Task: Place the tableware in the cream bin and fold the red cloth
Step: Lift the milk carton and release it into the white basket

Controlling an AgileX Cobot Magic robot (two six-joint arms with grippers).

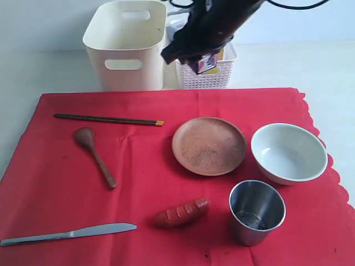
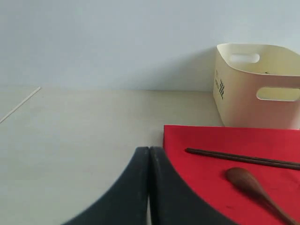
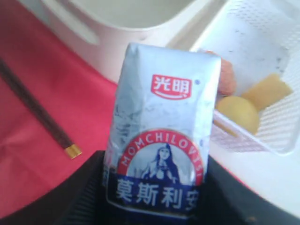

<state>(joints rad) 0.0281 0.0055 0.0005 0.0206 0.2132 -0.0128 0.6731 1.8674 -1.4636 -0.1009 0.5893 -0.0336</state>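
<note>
One carton reading "MOMCHILOVTSI", clamped in right end effector; left end effector closed, empty.

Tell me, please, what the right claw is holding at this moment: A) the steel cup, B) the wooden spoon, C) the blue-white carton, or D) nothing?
C: the right claw is shut on the blue-white carton, while the steel cup and wooden spoon sit on the red cloth.
</note>
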